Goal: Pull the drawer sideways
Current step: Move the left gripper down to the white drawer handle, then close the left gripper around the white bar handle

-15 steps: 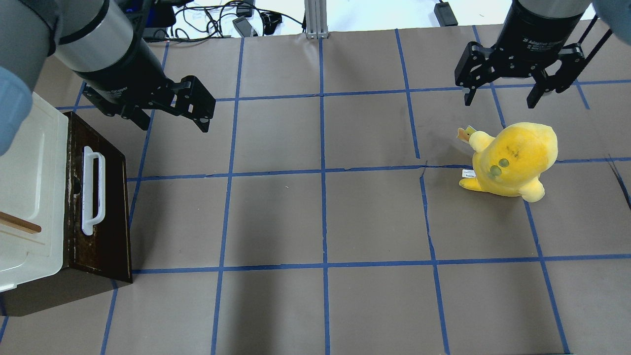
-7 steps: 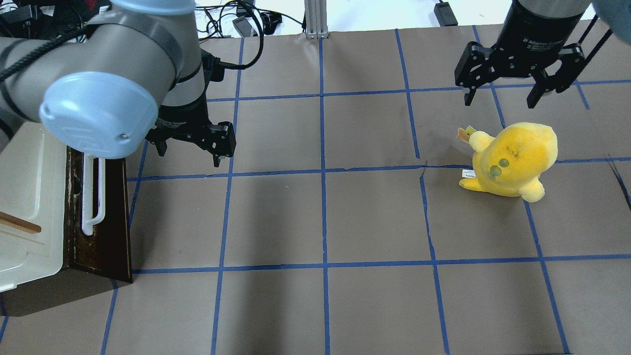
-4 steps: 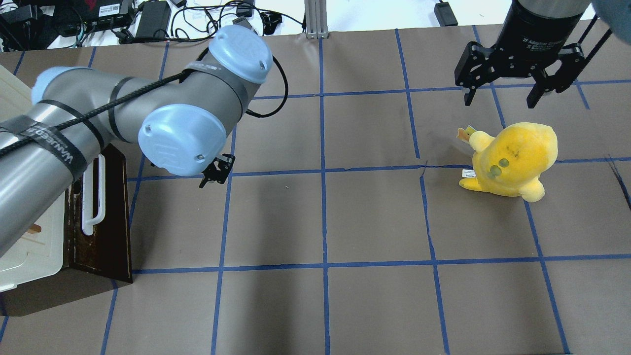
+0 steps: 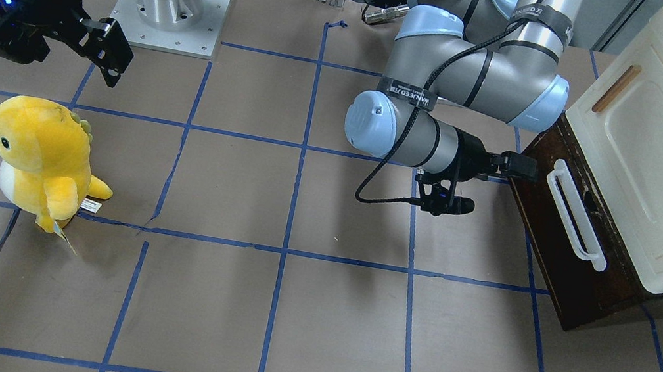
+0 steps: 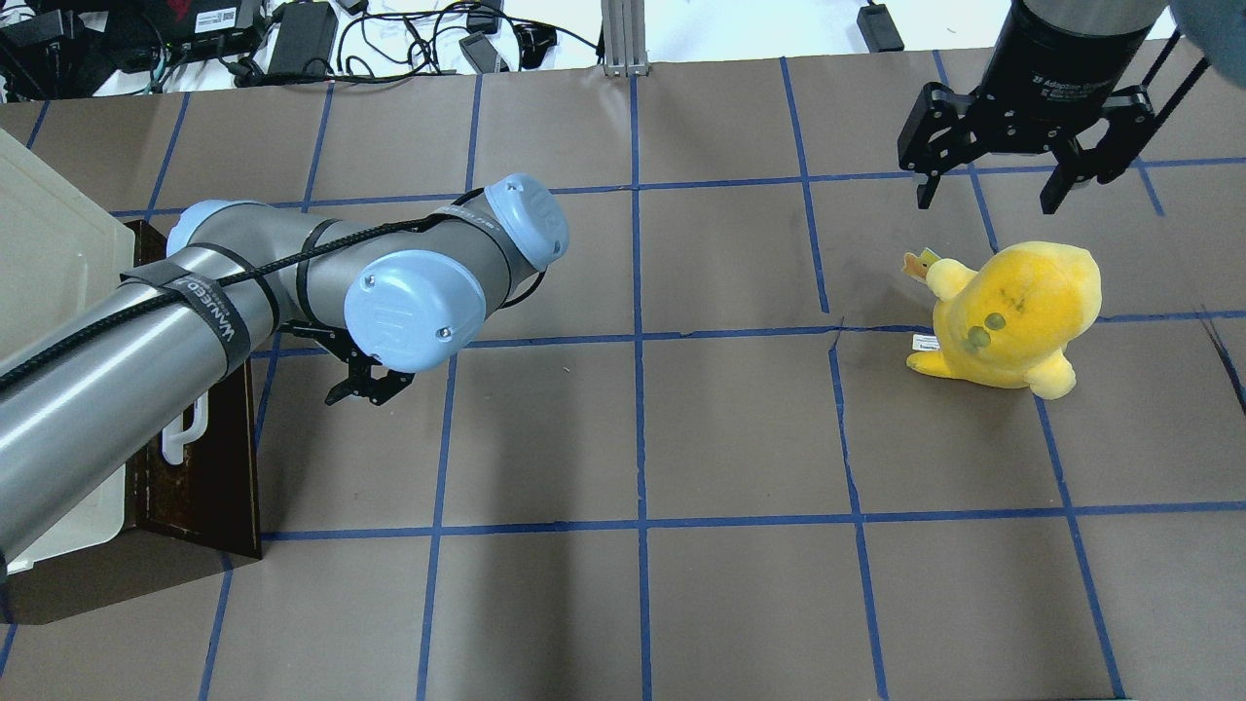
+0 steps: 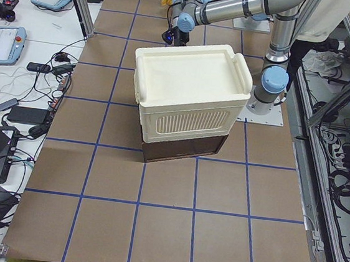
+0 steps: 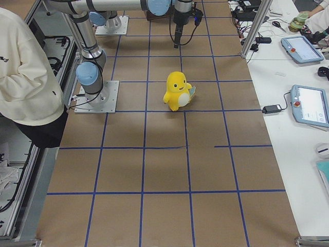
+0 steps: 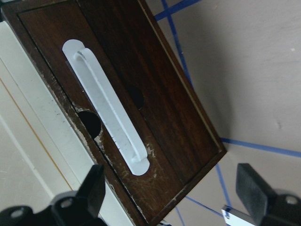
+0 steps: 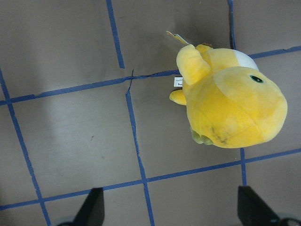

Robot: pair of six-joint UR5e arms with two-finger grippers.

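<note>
One drawer (image 8: pixel 162 82) faces the wide-spread left gripper (image 8: pixel 171 181) — near, straight ahead.

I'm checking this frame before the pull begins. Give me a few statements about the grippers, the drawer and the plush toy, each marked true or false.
1. The left gripper is shut on the white bar handle. False: its fingers are spread and stop short of the handle.
2. The right gripper is open and holds nothing. True.
3. The drawer has a small wooden handle. False: that one is on the cream cabinet door; the drawer's is the white bar.
4. The yellow plush stands on the table, on the right arm's side. True.
</note>
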